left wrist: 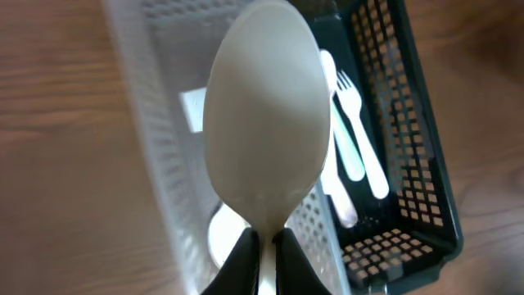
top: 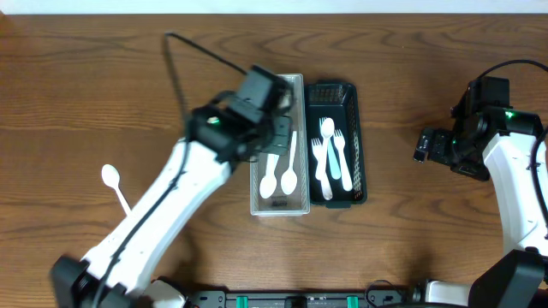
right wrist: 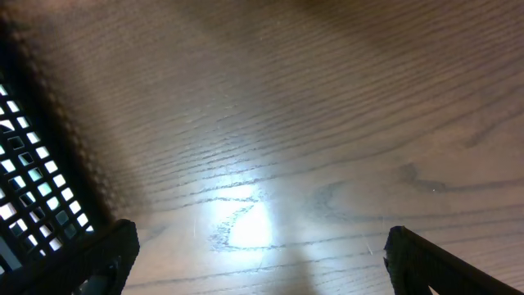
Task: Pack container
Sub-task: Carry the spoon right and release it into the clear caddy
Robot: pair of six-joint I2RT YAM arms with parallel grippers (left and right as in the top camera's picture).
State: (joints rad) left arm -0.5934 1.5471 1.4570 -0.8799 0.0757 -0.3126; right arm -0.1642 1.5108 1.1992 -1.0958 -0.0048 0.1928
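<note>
Brown wood table [top: 77,103]: clear basket [top: 278,210], black basket [top: 359,154], 1 loose spoon [top: 111,177].

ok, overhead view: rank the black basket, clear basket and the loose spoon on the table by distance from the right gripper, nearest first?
From the right gripper:
1. black basket, mid-table, on the gripper's side.
2. clear basket, touching the black one's far side.
3. loose spoon, on bare wood at the opposite end.
</note>
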